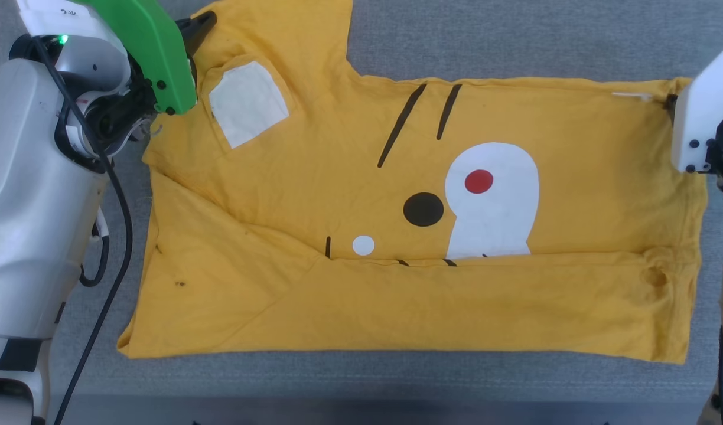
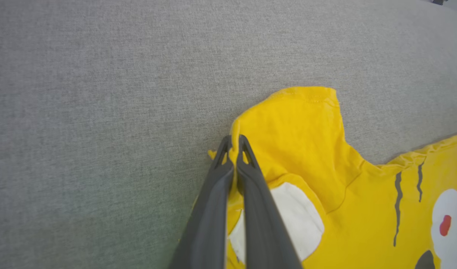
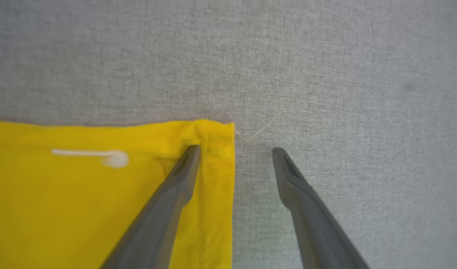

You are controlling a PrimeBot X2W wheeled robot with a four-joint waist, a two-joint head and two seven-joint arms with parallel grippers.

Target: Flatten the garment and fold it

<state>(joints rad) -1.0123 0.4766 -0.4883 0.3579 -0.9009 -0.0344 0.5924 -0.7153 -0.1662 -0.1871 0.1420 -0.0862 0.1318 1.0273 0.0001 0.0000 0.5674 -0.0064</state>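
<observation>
Your left gripper (image 2: 234, 144) is pinched shut on the edge of the yellow T-shirt's (image 1: 515, 307) far left sleeve, as the left wrist view makes plain. Your right gripper (image 3: 236, 151) is spread wide at the far right corner, one finger over the fabric, the other over the grey tabletop (image 3: 363, 74). From the head view, the shirt lies print-up, its near edge folded over the lower part of the face print.

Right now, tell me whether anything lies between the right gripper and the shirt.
Nothing visible does. The right gripper is open astride the shirt corner: one finger over the yellow cloth, the other over the grey table.
</observation>
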